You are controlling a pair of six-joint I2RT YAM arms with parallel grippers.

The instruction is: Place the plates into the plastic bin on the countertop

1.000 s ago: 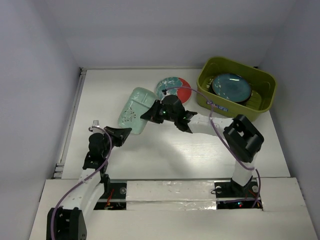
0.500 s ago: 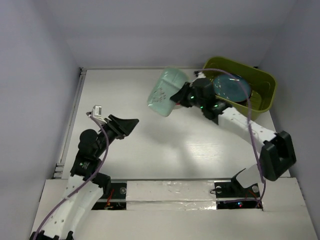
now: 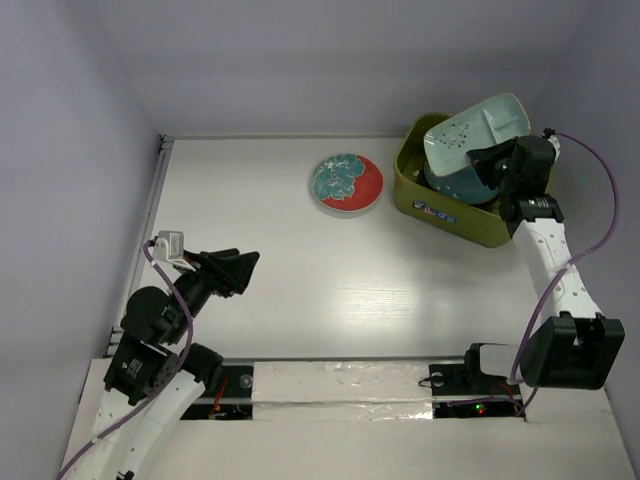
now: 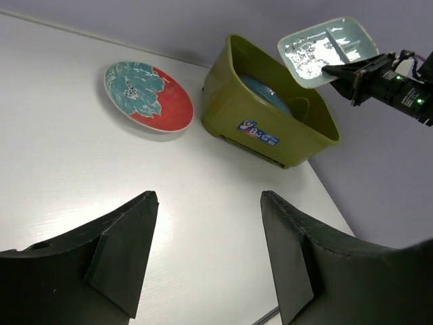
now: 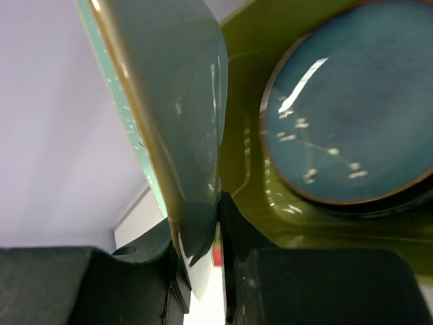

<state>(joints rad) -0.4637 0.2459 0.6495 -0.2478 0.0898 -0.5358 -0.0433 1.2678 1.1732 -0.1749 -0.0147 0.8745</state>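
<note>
Pale mint plate [image 3: 478,135] pinched by rim in my right gripper [image 3: 487,158], tilted above plastic bin [image 3: 475,222], dark teal plate [image 5: 345,122] inside. My left gripper [image 4: 210,200] spread wide, empty.

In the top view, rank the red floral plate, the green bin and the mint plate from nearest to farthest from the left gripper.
Measured from the left gripper:
1. red plate: lying flat at centre back, left of the bin.
2. bin: back right.
3. mint plate: tilted above the bin, farthest back and right.
</note>
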